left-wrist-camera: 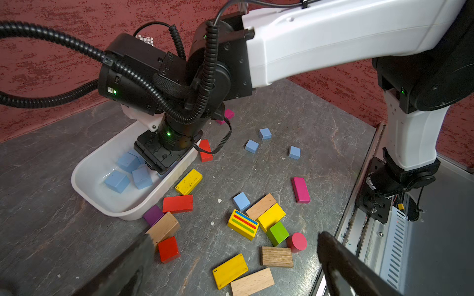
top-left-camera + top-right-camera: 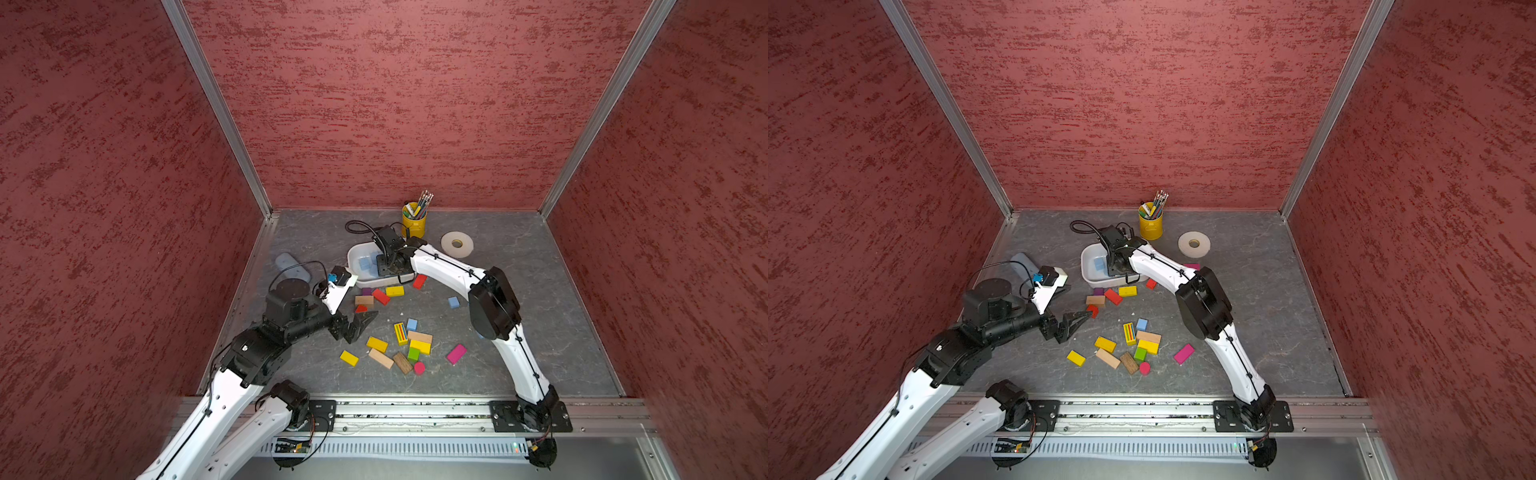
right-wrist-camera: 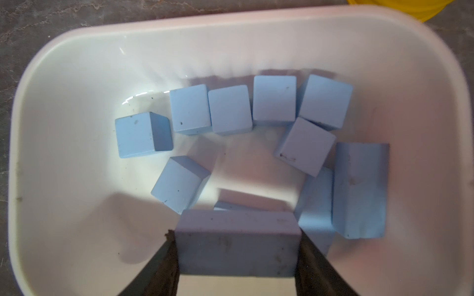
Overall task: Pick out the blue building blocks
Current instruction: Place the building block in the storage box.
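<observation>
My right gripper (image 3: 236, 234) is opening on a pale blue building block (image 3: 237, 256), which spans the gap between both fingers low over the white tub (image 3: 77, 77). Several more blue blocks (image 3: 229, 109) lie on the tub's floor. Loose blue blocks sit on the table (image 2: 453, 302) (image 2: 412, 324); the left wrist view shows several (image 1: 252, 146) (image 1: 241, 201). My left gripper (image 2: 365, 326) stands open and empty high above the table, beside a red block (image 1: 168, 249), left of the mixed pile.
Yellow (image 2: 377, 344), red (image 2: 380, 296), wooden (image 2: 380, 358), green (image 2: 413, 354) and pink (image 2: 456, 353) blocks are scattered in front of the tub. A yellow pencil cup (image 2: 414, 222) and a tape roll (image 2: 457, 244) stand behind it. A pale-blue object (image 2: 291, 266) lies at far left.
</observation>
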Controlling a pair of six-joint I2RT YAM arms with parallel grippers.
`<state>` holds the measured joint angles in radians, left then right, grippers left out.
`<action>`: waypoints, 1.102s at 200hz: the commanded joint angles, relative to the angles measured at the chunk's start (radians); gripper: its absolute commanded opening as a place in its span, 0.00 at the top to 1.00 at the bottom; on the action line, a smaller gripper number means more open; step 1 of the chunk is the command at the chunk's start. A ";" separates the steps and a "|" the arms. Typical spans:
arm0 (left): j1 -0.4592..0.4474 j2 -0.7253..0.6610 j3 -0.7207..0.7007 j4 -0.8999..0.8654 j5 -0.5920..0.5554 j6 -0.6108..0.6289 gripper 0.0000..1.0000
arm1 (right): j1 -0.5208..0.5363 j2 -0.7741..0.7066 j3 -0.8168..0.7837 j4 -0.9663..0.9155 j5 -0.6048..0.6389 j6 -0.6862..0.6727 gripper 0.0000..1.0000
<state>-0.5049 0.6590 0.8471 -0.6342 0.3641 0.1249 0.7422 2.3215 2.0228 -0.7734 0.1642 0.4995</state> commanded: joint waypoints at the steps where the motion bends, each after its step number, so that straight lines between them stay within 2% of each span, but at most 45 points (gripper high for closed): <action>1: 0.002 -0.006 -0.018 0.015 0.001 0.008 0.00 | -0.008 0.024 0.037 -0.015 -0.015 -0.007 0.33; 44: 0.002 -0.005 -0.019 0.015 -0.001 0.009 0.00 | -0.009 0.029 0.043 -0.018 -0.026 -0.009 0.21; 83: 0.002 -0.004 -0.019 0.015 -0.004 0.008 0.00 | -0.010 0.018 0.064 -0.032 -0.023 -0.007 0.17; 136: 0.002 0.005 -0.017 0.009 -0.032 0.003 0.00 | -0.010 -0.081 0.046 -0.019 -0.003 -0.001 0.12; 190: 0.002 0.045 -0.013 -0.003 -0.040 0.000 0.00 | -0.010 -0.242 -0.094 0.032 0.025 0.019 0.10; 220: 0.004 0.063 -0.012 -0.006 -0.026 0.001 0.00 | -0.011 -0.350 -0.233 0.075 0.035 0.048 0.10</action>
<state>-0.5049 0.7162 0.8467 -0.6353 0.3317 0.1249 0.7376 2.0491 1.8805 -0.7502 0.1680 0.5133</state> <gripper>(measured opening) 0.996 0.904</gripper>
